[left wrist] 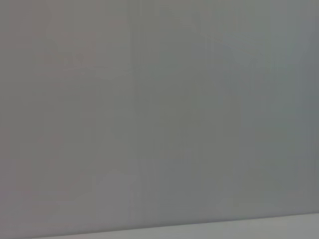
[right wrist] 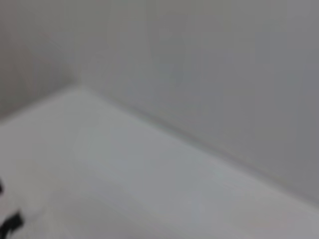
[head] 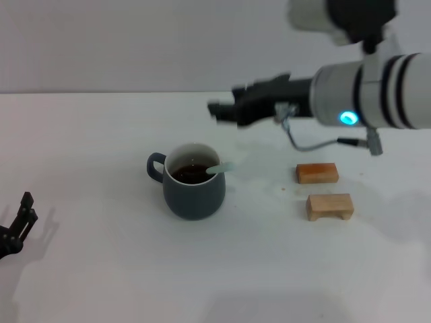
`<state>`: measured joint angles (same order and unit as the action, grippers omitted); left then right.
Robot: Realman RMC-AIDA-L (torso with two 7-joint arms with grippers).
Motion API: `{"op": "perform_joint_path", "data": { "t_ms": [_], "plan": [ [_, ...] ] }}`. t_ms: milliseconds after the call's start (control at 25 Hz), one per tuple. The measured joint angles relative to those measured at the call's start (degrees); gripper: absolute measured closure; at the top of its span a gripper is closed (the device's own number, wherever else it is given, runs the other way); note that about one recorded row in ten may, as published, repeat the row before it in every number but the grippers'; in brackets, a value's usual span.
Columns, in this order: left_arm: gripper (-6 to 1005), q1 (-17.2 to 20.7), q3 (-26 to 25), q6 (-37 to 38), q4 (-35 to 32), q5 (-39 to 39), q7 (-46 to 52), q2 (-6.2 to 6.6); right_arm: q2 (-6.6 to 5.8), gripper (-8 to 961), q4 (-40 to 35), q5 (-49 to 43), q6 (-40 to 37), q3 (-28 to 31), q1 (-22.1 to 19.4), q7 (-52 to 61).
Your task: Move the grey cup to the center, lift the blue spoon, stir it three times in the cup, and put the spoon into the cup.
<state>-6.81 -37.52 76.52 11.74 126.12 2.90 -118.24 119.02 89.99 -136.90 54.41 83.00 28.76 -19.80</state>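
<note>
Nearest the robot, at the left edge of the head view, the left gripper sits parked low over the white table; whether its black fingers are apart or together cannot be told. Farther in, about mid-table, stands the rounded slate-grey ceramic cup with a white interior and dark brown liquid, its loop handle turned left. The small spoon with a pale blue handle already rests inside, its handle leaning on the cup's right rim and its bowl hidden in the liquid. To the right lie two small wooden blocks, one nearer, one farther, well apart from the cup. Farthest, the right gripper hangs above and beyond the cup, holding nothing; its jaws are part open. The task looks essentially complete, so the step in hand seems to be a clean retreat: the right arm should lift away high, avoiding the protruding handle and the blocks beneath its forearm.
</note>
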Motion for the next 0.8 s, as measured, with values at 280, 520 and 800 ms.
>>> {"op": "perform_joint_path", "data": {
  "t_ms": [280,520,800],
  "plan": [
    [150,0.6,-0.4,1.5,-0.1,0.0,0.0,0.02,0.02,453,4.9,8.4,-34.4,-8.5,-18.7,-21.5],
    [150,1.1,-2.1,1.7,0.0,-0.1,0.0,0.10,-0.02,453,-9.1,6.7,-84.1,-24.3,-28.6,-30.2],
    [149,1.1,-2.7,1.7,-0.3,-0.2,0.0,0.11,0.36,453,-46.2,6.4,-140.3,-43.9,-24.1,-18.3]
  ]
}}
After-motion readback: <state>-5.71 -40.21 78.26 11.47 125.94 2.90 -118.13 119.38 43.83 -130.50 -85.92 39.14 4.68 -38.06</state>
